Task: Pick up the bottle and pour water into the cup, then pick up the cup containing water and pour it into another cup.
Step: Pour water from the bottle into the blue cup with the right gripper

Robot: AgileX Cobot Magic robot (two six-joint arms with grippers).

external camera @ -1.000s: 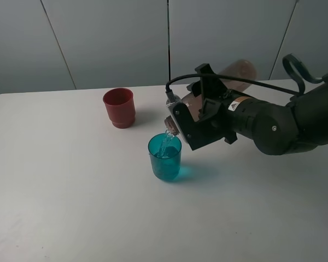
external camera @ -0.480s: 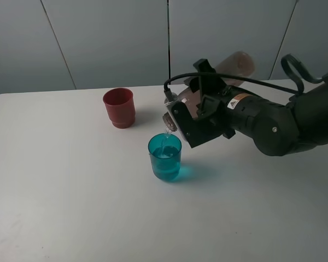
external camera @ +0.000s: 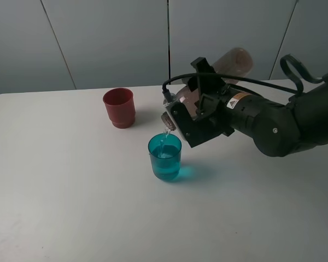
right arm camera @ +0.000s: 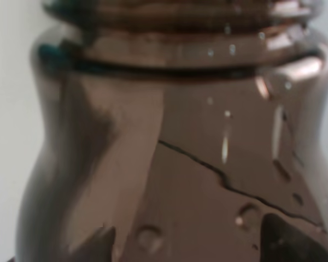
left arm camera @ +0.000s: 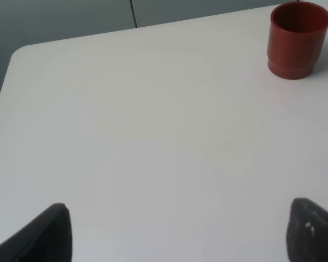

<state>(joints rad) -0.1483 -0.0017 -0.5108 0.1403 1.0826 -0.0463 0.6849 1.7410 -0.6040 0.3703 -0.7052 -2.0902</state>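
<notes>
My right gripper [external camera: 201, 112] is clamped on the bottle [external camera: 236, 59], gripping its body. Bottle is tilted hard, base up toward the back wall, open mouth down and just above the rim of the cup [external camera: 165, 157]. A thin trickle of water [external camera: 166, 135] falls from the mouth into the cup. The cup stands upright on the table [external camera: 71, 191] near the middle, with water in it. Another cup [external camera: 119, 107], the red one, stands upright behind and to the left, apart from the teal one, and I can't tell what's inside. Right wrist view is filled by the bottle's brown shoulder and threaded neck [right arm camera: 175, 164], droplets on it. My left gripper [left arm camera: 183, 240] has fingers wide apart, nothing between them, low over bare table; the red cup [left arm camera: 298, 39] sits well away from it.
</notes>
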